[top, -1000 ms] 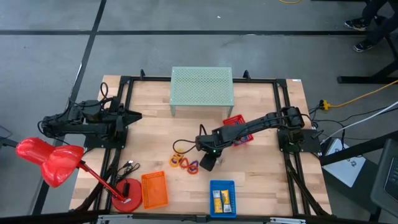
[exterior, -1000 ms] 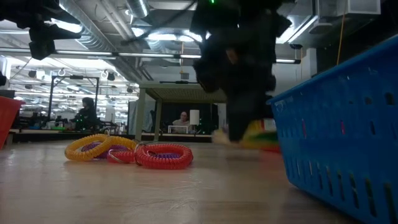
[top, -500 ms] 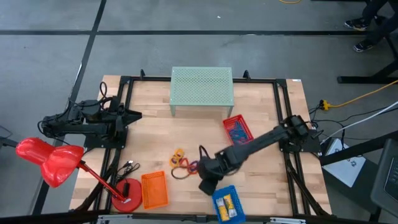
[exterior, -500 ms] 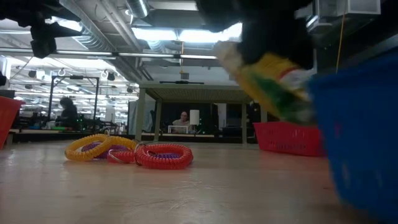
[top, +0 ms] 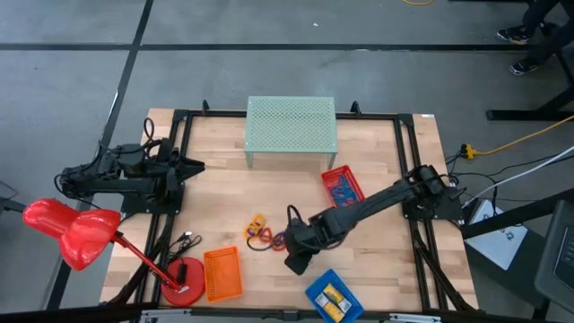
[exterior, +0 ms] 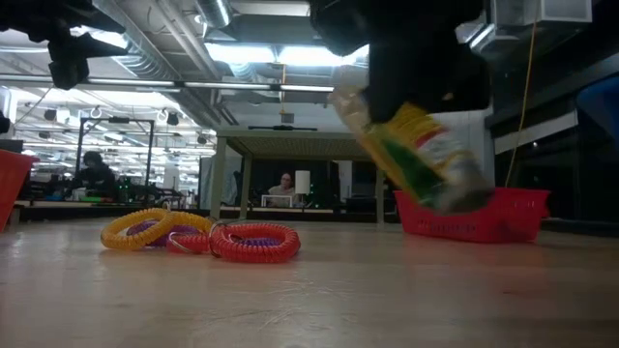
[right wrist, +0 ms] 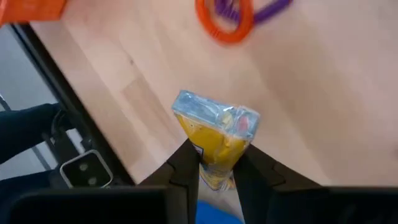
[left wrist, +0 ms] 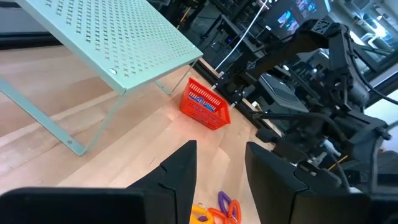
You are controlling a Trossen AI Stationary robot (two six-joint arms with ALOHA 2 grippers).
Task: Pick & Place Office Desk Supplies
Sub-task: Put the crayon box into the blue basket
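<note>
The right end effector [right wrist: 214, 163] is held above the near middle of the table [top: 386, 157]; its two dark fingers [right wrist: 186, 163] are closed on a small yellow pack [right wrist: 214, 134] wrapped in clear plastic; in the low view the yellow pack [exterior: 411, 145] hangs tilted in the air, above the wood; the right arm [top: 377, 202] reaches across from the right side of the table.

A blue basket [top: 352, 303] sits at the near edge, just near and right of that end effector; more yellow packs [top: 330, 298] lie inside it; it is turned at a slant.

A bunch of coiled rings [top: 262, 235] lies on the table just left of the right end effector; yellow, red, orange and purple ones can be seen [exterior: 208, 235]; the rings touch each other.

A red basket [top: 342, 187] stands farther back and to the right; blue bits lie in it; an orange basket [top: 222, 274] stands near the front left; a pale green mesh stand [top: 291, 126] stands at the far middle.

A big red lamp [top: 67, 231] is at the near left, with its round base [top: 184, 278] on the table corner.

The left end effector [left wrist: 217, 165] is held at the left side, well away from the things; its fingers are part open; nothing is held in it.
</note>
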